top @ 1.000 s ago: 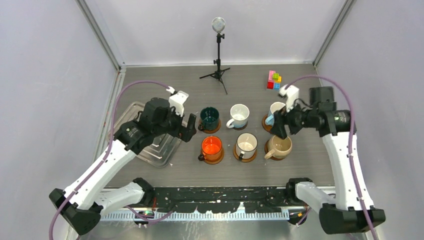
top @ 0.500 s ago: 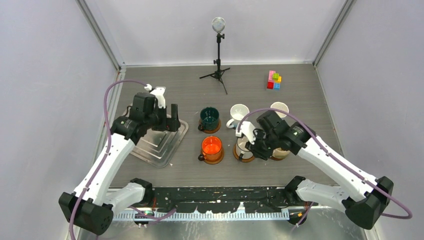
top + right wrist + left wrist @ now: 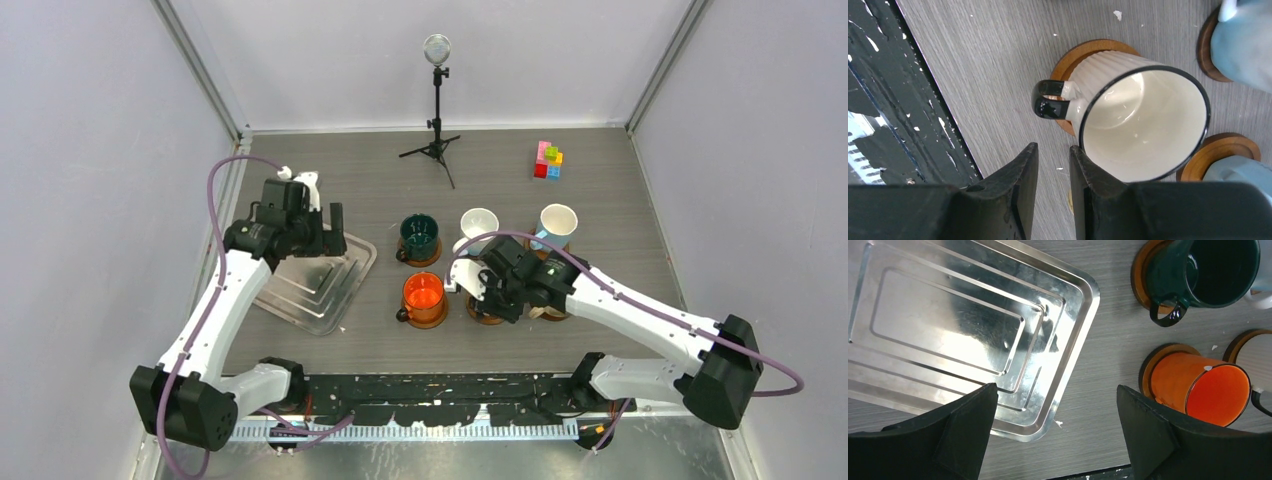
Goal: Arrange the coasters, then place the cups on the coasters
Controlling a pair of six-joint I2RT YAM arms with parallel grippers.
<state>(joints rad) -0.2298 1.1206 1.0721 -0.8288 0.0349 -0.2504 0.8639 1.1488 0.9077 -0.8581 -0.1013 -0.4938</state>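
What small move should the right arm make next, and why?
Probably lift the right pincer straight up: it is partly open with nothing between its fingers, close beside the white dark-rimmed cup, which already sits on its coaster, so a sideways move might knock it.

You're running two matching arms: the left arm (image 3: 215,310) and the right arm (image 3: 640,310) both wear smooth white shells on the long links, with chunky black housings at the joints. A purple cable (image 3: 213,185) trails off each one, and a small white block (image 3: 305,185) sits at each wrist. The left gripper (image 3: 1056,389) has matte black, wedge-shaped fingers (image 3: 963,427) — the right gripper (image 3: 1053,146) has the same black, faceted pair.
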